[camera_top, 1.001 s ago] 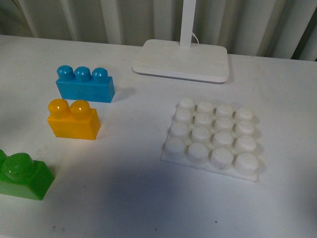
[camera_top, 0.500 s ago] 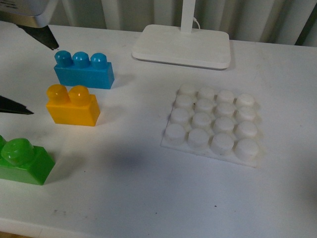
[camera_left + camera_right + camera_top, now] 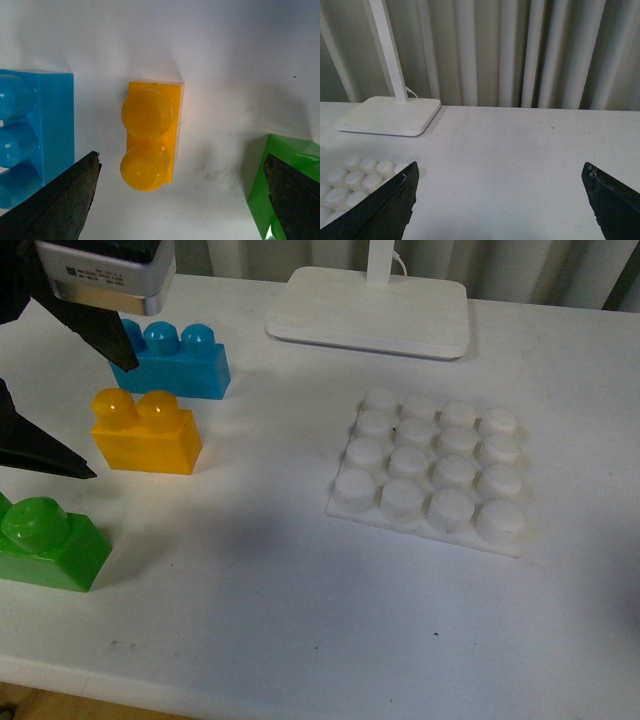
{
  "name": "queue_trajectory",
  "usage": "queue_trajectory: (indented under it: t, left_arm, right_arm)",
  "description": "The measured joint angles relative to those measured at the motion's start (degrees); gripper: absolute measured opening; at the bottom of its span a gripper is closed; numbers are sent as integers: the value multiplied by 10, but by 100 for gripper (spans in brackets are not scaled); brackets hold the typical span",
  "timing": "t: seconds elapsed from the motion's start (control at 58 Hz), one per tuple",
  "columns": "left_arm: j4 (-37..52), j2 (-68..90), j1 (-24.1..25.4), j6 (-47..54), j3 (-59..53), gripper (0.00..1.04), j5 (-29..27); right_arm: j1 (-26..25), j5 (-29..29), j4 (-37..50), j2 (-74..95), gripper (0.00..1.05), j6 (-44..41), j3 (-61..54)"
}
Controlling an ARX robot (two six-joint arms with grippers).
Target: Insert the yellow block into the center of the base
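Note:
The yellow block (image 3: 147,432) stands on the white table at the left, two studs up, between a blue brick and a green brick. My left gripper (image 3: 111,420) hangs open above its left end, one finger (image 3: 112,345) over the blue brick and the other (image 3: 50,455) on the near side. In the left wrist view the yellow block (image 3: 150,135) lies just ahead of the open left gripper (image 3: 181,162), nothing held. The base (image 3: 435,475), a white studded plate, lies to the right with bare studs. My right gripper (image 3: 500,172) is open over bare table beside the base (image 3: 355,175).
A blue three-stud brick (image 3: 175,360) sits just behind the yellow block, and a green brick (image 3: 45,545) in front of it at the left edge. A white lamp stand (image 3: 370,312) stands behind the base. The table's front edge runs along the bottom.
My left gripper has come into the front view from the left and now straddles the yellow block's left end. The bricks and base have not moved on the table.

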Motion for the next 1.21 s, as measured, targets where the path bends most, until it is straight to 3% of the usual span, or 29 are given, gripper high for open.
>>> queue_trajectory:
  t: [0.966, 1.087, 1.208]
  left_arm:
    - [-36, 100, -13, -6, 96, 98, -26]
    - [-40, 105, -14, -6, 97, 94, -30]
    - [-41, 106, -14, -6, 97, 76, -35]
  right_arm:
    - [0, 0, 0, 0, 96, 0, 0]
    - [0, 0, 0, 0, 96, 0, 0]
    - [0, 0, 0, 0, 96, 0, 0]
